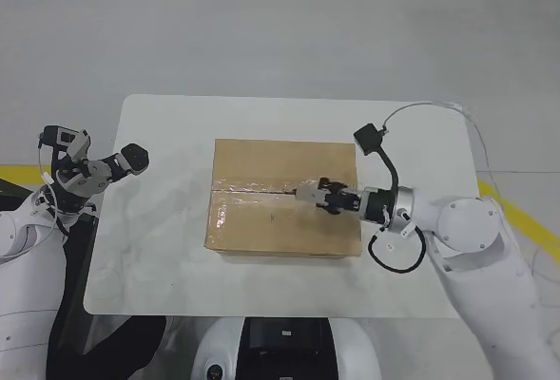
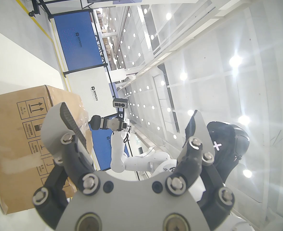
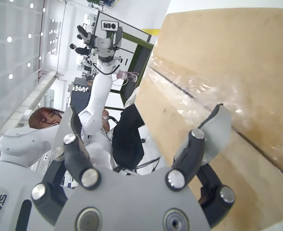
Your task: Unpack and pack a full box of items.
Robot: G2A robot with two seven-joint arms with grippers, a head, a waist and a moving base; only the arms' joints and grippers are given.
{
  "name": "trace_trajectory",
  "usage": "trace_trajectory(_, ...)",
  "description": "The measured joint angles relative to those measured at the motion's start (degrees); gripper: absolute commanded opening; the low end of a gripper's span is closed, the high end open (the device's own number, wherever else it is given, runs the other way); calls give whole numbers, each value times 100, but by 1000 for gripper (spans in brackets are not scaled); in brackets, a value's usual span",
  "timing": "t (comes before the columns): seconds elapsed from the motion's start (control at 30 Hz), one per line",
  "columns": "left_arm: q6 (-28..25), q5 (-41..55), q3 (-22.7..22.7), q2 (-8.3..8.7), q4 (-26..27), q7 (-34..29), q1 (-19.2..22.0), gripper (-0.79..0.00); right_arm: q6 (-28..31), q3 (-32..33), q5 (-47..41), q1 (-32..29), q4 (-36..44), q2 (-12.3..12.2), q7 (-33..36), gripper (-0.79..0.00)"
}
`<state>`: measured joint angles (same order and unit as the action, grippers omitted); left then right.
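Sitting over the right end of the box (image 1: 280, 228), right tool (image 1: 318, 193) open and empty, taped seam (image 1: 251, 190) running lengthwise away from its tips; left tool (image 1: 134, 158) open, empty, well apart.

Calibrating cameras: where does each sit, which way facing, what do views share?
Top view: above the arms, facing down at the table and cardboard box; both arms show.
Left wrist view: on the left wrist, facing past the open left gripper toward the box's side.
Right wrist view: on the right wrist, facing past the open right gripper across the box's taped top.
Shared: the box in all; each wrist view shows the other arm.
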<state>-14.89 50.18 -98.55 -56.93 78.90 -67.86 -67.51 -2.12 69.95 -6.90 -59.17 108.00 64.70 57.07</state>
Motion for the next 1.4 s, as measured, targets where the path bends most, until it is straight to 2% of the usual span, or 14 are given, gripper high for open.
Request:
trace_trajectory(0.17,0,0,0,0,0,0,0,0,301,-270,-634,298,-421,60,218,0)
trace_trajectory(0.4,0,0,0,0,0,0,0,0,-7,-686,-595,797,-1163,153,-73,0)
trace_trajectory(0.5,0,0,0,0,0,0,0,0,-26,-501,-626,738,-1205,125,-214,0)
trace_trajectory(0.9,0,0,0,0,0,0,0,0,-383,830,-275,-173,-455,-126,-694,0)
trace_trajectory(1.17,0,0,0,0,0,0,0,0,149,1208,-218,-392,-242,-211,-472,0)
trace_trajectory(1.4,0,0,0,0,0,0,0,0,818,1268,-303,-145,-819,-244,-203,0)
